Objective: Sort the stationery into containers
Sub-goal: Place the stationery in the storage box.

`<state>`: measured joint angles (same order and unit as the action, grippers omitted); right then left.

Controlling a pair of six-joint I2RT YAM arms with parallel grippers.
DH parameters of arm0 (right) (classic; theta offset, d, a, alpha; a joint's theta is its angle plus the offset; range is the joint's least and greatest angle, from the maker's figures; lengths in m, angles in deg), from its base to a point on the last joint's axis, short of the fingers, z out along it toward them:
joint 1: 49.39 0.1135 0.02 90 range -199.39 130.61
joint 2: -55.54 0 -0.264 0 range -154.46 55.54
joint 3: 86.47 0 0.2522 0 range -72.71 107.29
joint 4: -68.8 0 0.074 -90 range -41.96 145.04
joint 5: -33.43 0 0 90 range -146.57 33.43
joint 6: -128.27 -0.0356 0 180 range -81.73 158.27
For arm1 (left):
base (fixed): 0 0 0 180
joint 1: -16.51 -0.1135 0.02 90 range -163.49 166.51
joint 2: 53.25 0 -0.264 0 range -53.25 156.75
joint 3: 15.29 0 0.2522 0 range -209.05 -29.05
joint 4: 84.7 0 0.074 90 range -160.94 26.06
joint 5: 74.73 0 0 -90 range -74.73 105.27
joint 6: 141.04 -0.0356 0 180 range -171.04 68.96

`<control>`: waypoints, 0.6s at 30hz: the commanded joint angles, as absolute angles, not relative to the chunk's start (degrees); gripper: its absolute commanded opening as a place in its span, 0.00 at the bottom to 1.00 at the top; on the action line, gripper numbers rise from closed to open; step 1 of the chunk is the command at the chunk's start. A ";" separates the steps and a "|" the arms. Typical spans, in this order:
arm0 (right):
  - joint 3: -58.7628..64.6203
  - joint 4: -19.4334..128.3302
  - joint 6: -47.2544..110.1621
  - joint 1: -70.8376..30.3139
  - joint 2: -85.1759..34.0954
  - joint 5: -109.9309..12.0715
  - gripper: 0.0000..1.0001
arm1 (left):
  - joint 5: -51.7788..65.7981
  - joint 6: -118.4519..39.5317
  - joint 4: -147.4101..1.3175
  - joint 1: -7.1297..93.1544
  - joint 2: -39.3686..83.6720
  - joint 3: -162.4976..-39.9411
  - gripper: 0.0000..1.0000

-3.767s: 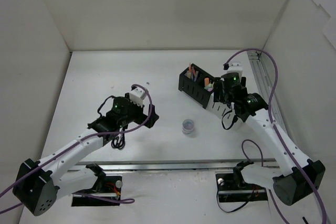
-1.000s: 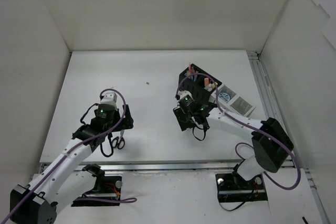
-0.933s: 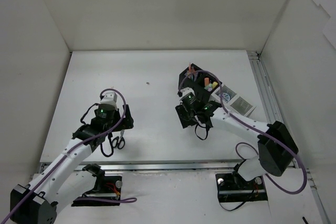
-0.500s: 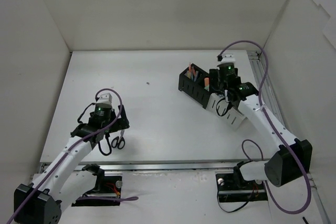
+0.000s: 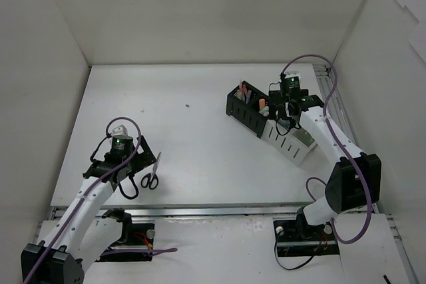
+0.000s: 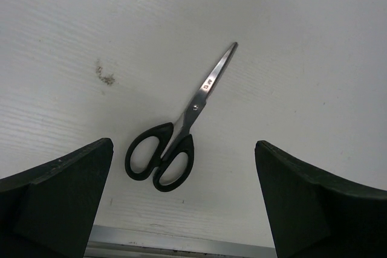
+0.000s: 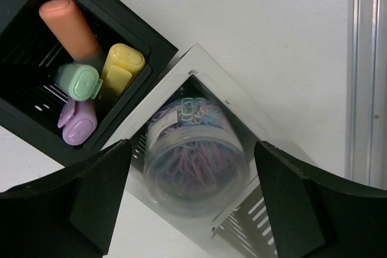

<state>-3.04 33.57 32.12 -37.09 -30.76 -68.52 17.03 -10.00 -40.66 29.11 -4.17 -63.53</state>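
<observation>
Black-handled scissors [image 6: 181, 131] lie flat on the table, blades pointing away; they also show in the top view [image 5: 152, 173]. My left gripper [image 6: 183, 147] is open above them, a finger on each side, touching nothing; the top view shows it [image 5: 141, 161] near the front left. My right gripper [image 7: 190, 149] is open over the white organizer [image 7: 254, 228], where a clear round tub of coloured paper clips [image 7: 196, 161] lies between the fingers, untouched. The black organizer [image 7: 151, 34] beside it holds orange [image 7: 69, 25], yellow [image 7: 121, 67], green [image 7: 78, 81] and purple [image 7: 78, 122] highlighters. No tape rolls are in view.
In the top view the black organizer [image 5: 247, 110] and white organizer [image 5: 296, 143] stand side by side at the back right, with my right gripper [image 5: 285, 119] over them. A metal rail [image 5: 333, 98] runs along the right edge. White walls enclose the table. A metal strip [image 6: 181, 243] borders the near edge.
My right gripper went to the round tub in mid-table, carried it to the white organizer and let it go there. My left arm drew back toward the near left, beside the scissors.
</observation>
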 commanded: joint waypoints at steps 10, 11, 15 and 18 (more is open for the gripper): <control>-0.81 33.69 33.08 -35.25 -21.91 -67.56 0.98 | 12.73 1.69 -37.80 22.84 -4.91 -57.62 1.00; -0.81 33.69 33.26 -34.80 -21.20 -67.64 0.98 | 12.55 2.22 -37.72 22.84 -5.18 -56.31 1.00; -1.25 33.95 32.73 -34.45 -18.64 -66.85 0.98 | 13.60 5.64 -36.41 22.84 -6.67 -53.93 0.93; -1.60 33.95 32.64 -34.45 -18.90 -66.85 0.98 | 14.57 6.09 -36.40 22.84 -7.90 -53.05 0.79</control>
<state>-3.04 32.91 32.40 -34.36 -19.13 -67.01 13.99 3.61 -36.31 23.19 -6.97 -52.25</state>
